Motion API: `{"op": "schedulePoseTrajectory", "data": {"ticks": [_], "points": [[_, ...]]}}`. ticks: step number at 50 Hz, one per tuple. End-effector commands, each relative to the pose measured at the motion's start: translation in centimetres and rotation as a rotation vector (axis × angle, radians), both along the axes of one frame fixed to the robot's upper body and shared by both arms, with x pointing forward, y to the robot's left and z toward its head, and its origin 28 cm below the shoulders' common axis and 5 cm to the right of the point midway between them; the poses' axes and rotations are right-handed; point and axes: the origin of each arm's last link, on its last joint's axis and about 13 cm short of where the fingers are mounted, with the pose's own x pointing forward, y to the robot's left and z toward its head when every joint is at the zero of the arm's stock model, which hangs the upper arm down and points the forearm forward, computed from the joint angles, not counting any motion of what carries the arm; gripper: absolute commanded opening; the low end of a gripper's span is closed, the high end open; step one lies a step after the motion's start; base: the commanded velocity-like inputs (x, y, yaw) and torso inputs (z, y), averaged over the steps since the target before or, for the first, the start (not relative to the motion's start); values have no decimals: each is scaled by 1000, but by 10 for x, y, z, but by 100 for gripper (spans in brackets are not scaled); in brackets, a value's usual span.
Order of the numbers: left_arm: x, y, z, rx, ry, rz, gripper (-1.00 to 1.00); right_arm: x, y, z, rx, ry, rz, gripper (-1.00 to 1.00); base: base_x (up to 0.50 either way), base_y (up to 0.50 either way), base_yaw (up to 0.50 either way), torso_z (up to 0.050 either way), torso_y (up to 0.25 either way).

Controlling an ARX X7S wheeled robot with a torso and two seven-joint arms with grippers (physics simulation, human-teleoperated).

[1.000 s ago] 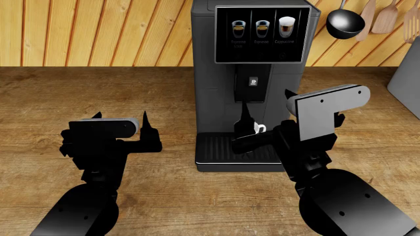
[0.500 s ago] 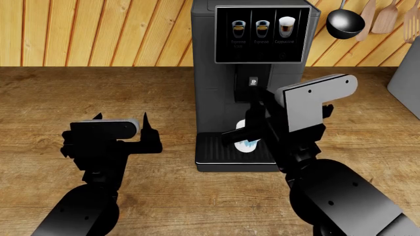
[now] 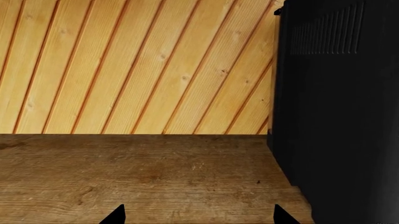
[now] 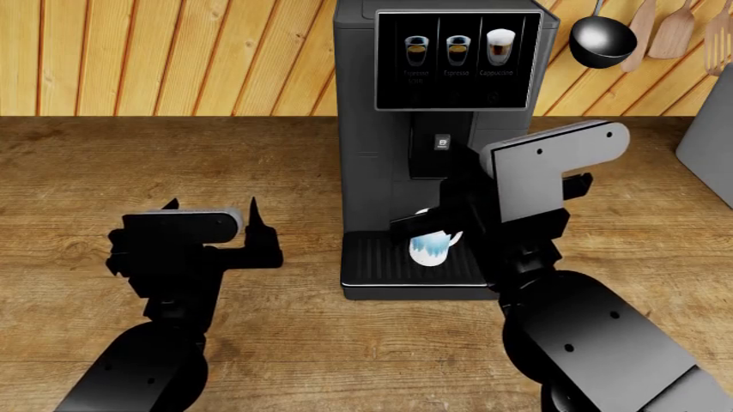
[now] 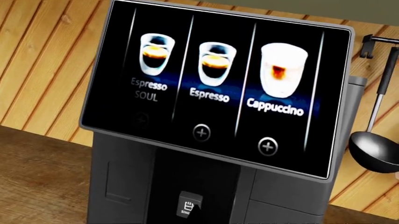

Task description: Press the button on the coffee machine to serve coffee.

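Note:
The coffee machine [image 4: 378, 129] is a tall dark grey box at the back of the wooden counter. Its black screen [image 4: 458, 58] shows three drinks. A small button [image 4: 442, 143] sits on the spout block below the screen. A white and blue cup [image 4: 433, 246] stands on the ridged drip tray [image 4: 372, 262]. My right gripper [image 4: 449, 176] is raised in front of the spout block, just below the button. In the right wrist view its tip [image 5: 199, 217] touches the lower edge of the button [image 5: 186, 204], and the fingers look closed together. My left gripper [image 4: 213, 206] is open and empty, left of the machine.
A black ladle [image 4: 602, 39] and wooden utensils [image 4: 675, 30] hang on the plank wall at the right. A grey object [image 4: 710, 146] stands at the right edge. The left wrist view shows the machine's dark side [image 3: 337, 112] and bare counter [image 3: 137, 172].
My right arm has risen and moved left, close to the machine's front, so it now covers part of the spout. The left arm has not moved.

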Motion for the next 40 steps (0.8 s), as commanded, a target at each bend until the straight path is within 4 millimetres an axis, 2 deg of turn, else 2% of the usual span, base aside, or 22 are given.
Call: {"op": "schedulePoseTrajectory", "data": {"ticks": [1, 40], "points": [[1, -2, -1, 2, 4, -2, 100, 3, 0, -2, 1, 6, -7, -100, 0, 0, 0, 0, 0], [0, 2, -3, -3, 7, -1, 100, 22, 4, -7, 10, 46, 25, -100, 0, 0, 0, 0, 0]]}}
